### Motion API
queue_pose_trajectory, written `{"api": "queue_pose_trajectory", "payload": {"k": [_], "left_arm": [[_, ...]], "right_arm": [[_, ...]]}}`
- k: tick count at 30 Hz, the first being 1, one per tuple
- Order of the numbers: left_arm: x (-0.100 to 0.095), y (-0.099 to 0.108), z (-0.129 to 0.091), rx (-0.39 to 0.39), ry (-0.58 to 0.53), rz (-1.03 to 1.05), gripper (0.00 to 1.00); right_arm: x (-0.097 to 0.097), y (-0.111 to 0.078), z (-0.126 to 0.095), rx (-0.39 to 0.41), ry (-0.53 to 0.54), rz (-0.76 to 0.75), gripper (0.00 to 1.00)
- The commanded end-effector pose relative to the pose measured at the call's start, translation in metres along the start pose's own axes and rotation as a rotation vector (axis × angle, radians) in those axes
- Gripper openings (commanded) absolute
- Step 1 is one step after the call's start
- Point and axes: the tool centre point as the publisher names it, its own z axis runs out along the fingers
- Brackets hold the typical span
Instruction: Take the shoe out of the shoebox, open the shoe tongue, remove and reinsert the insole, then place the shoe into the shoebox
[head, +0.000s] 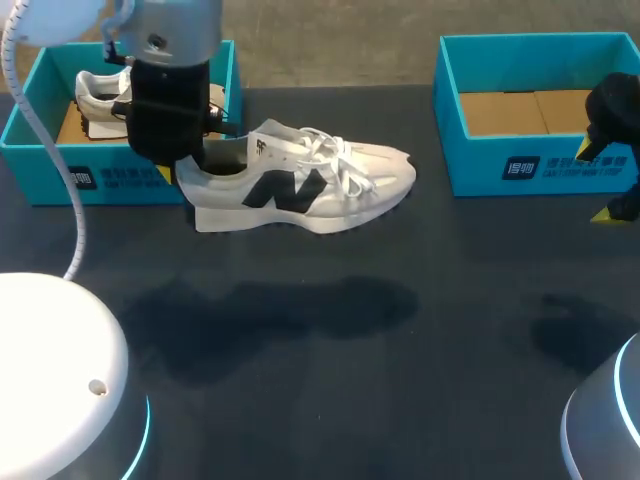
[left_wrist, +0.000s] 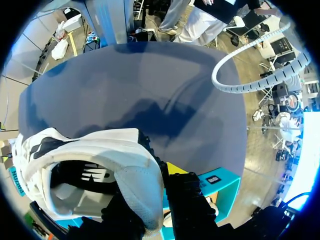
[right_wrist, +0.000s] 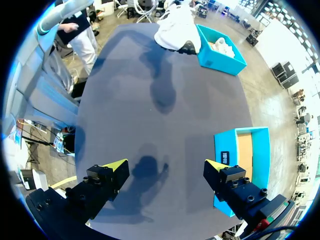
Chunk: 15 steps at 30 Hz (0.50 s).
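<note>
Where my left gripper (left_wrist: 150, 197) closes, it has the heel of the shoe (head: 300, 185) pinched between its fingers: one finger goes down inside the collar and the other presses on the outside, where a yellow tip shows just past the heel's rim. The shoe is white with a dark mark on its side and white laces. It lies level, sole down, with the toe pointing towards my right side. It hangs clear of the bench (head: 420, 360), and its shadow (head: 280, 310) falls on the dark surface well apart from the sole. In the head view the heel sits just in front of the near right corner of the left shoebox (head: 30, 135), a teal box at my left. Inside that box lies a second white shoe (head: 95, 95).

My right gripper (right_wrist: 165, 172) is at the far right side of the bench, its fingers spread wide with nothing between them, and only the bare bench and its own shadow lie under it. Just beside one of its fingers stands the right shoebox (head: 520, 170), also teal, with its brown cardboard floor showing. From that wrist, the shoe and the left shoebox are far ahead across the bench.
</note>
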Motion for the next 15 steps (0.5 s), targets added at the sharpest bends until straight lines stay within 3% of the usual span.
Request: {"api": "queue_pose_trajectory", "payload": {"k": [1, 5, 15], "left_arm": [[0.001, 0.000, -0.001, -0.002, -0.001, 0.000, 0.00], [0.001, 0.000, -0.001, -0.002, -0.001, 0.000, 0.00], [-0.017, -0.010, 0.028, 0.032, 0.022, -0.027, 0.00]], "right_arm": [[-0.002, 0.001, 0.001, 0.003, 0.004, 0.000, 1.00], [-0.002, 0.001, 0.001, 0.003, 0.004, 0.000, 1.00], [-0.002, 0.001, 0.001, 0.003, 0.004, 0.000, 1.00]]}}
